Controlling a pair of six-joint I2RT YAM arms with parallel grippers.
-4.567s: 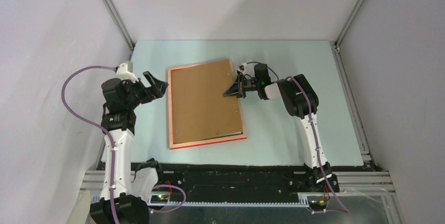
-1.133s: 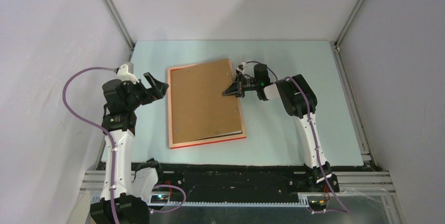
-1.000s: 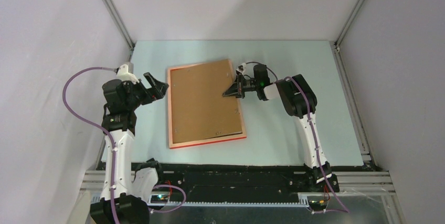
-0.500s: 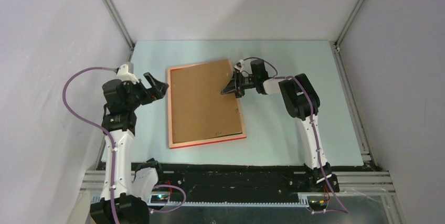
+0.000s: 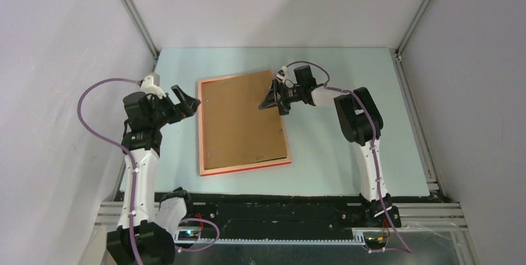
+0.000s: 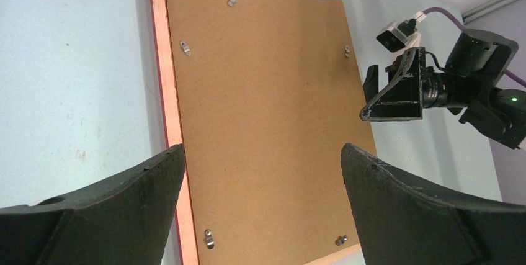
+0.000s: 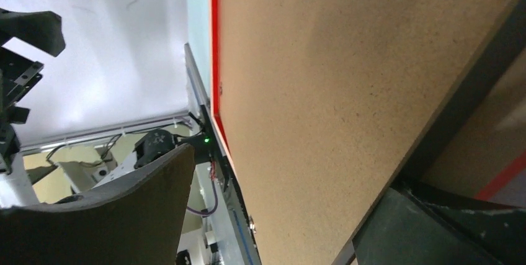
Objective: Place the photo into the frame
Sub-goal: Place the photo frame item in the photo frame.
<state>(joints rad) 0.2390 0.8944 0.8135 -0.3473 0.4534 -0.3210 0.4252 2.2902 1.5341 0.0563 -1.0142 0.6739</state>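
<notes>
— Where's the frame (image 5: 245,167) from where you stand?

— Flat on the pale table (image 5: 335,66), face down and a little skewed, right between the two arms. All you see of it is a wood-coloured rail and a thin red lip. The brown backing board (image 5: 242,119) fills the rest.

— And the right gripper (image 5: 268,97)?

— Over the frame's right edge, up near the far corner, pointing in across the board. Its fingers (image 7: 111,215) stand spread, with nothing pinched. On its own camera the board's edge runs between them, but I can't tell whether either finger touches it.

— The left one?

— The left gripper (image 5: 191,107) hangs just beside the frame's left rail, toward the far end, jaws wide apart and holding nothing. On its camera the board shows in the gap between the two fingers, with small metal clips (image 6: 185,47) dotted round its border.

— Can you see the photo?

— No. The board covers the whole back, so I can't say where it is. The right wrist view is so close that the frame is cut off on every side but the left. A dark band along the board's edge there could be shadow or a gap. In the left wrist view a finger hides one corner of the frame.
</notes>
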